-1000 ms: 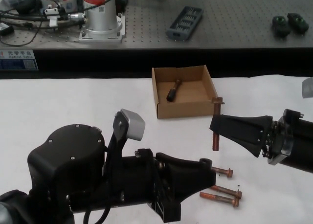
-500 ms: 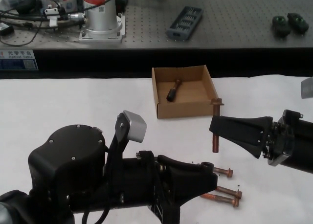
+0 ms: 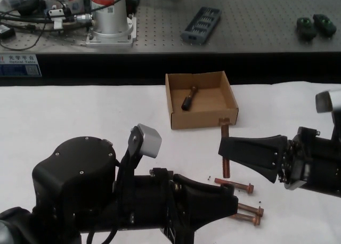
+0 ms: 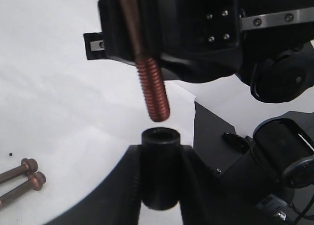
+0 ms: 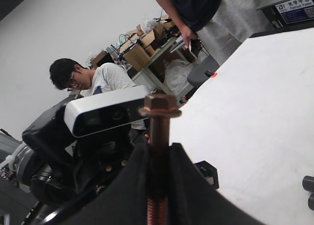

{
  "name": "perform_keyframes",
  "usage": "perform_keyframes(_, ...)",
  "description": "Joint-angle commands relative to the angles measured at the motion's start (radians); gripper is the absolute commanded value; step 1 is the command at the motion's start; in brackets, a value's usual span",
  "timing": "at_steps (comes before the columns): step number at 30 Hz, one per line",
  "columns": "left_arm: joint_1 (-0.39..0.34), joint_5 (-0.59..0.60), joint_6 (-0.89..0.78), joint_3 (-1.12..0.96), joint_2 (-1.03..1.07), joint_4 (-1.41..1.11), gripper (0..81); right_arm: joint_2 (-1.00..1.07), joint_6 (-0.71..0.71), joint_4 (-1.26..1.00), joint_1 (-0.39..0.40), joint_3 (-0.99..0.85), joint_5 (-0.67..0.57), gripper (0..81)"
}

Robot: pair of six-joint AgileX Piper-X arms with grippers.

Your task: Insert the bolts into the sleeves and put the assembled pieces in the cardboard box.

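**benchrat:** how far along is this one?

**m8_bolt:** Early-middle, I'd say. One assembled piece (image 3: 188, 98) is already lying in the cardboard box (image 3: 202, 120) at the back of the white worktop (image 3: 64, 111). Number two is right at the mating step. The right pincer (image 3: 226, 148) is clamped on a bolt (image 3: 226, 168), which it holds upright with the head on top. The left pincer (image 4: 159, 195) is squeezed around a black sleeve (image 4: 159, 141) with its open end facing up.

**benchrat:** is the bolt in yet?

**m8_bolt:** Nope. From the left wrist cam, the threaded tip hangs just above the sleeve's mouth with a sliver of gap. It's roughly lined up, though the bolt leans a touch.

**benchrat:** and what's left after that?

**m8_bolt:** Push it in, then drop that piece in the box. After that there are three loose bolts (image 3: 243, 187) lying on the worktop near the left pincer. So my guess is well under half done.
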Motion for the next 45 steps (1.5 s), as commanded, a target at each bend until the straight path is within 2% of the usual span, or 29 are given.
perform_keyframes(1,-0.004,0.015,-0.015,-0.01,0.0,-0.01,11.0,-0.013,-0.017,-0.003,0.001,-0.003,-0.006,4.3)
perform_keyframes(31,-0.004,-0.015,-0.015,-0.01,0.0,-0.051,11.0,-0.013,-0.014,0.022,0.001,-0.003,-0.015,4.3)
perform_keyframes(36,-0.004,-0.078,-0.015,-0.01,0.0,-0.074,11.0,-0.013,-0.014,0.022,0.001,-0.003,-0.015,4.3)
perform_keyframes(40,-0.004,-0.082,-0.015,-0.01,0.0,-0.074,11.0,-0.013,-0.014,0.022,0.001,-0.003,-0.015,4.3)
perform_keyframes(45,-0.004,-0.144,-0.077,-0.01,0.0,-0.074,11.0,-0.013,-0.014,0.022,0.001,-0.003,-0.015,4.3)
